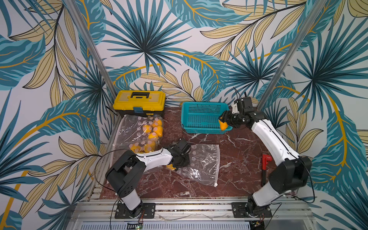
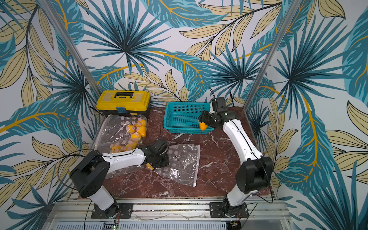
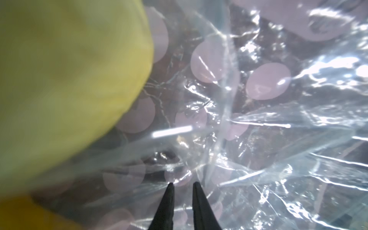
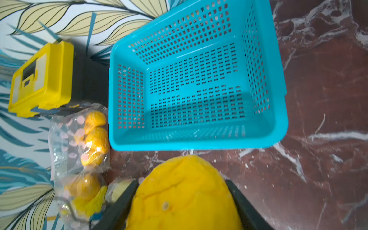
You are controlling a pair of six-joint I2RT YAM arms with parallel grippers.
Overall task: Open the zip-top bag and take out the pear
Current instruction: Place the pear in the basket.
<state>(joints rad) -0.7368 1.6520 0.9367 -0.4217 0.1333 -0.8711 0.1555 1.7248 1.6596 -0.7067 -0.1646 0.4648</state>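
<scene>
Two arms are working over the marble table. Right gripper is clamping a yellow pear between both fingers, so it is grasping the fruit and nothing else. The pear is hanging off the table at the near right corner of the teal basket, just at the rim and not inside it in both top views.

Left gripper is pointing down onto the zip-top bag, which is lying flat and crumpled mid-table. Its jaws are standing narrowly parted in the left wrist view; whether any film is sitting between them cannot be told. A second pear is lying right beside that gripper at the bag's left edge, showing as a big yellow blur in the wrist view; in or out of the plastic is unclear.

A full bag of more yellow fruit is lying at far left, touching the front of the yellow toolbox. A red tool is lying near the right arm, well apart from both bags.
</scene>
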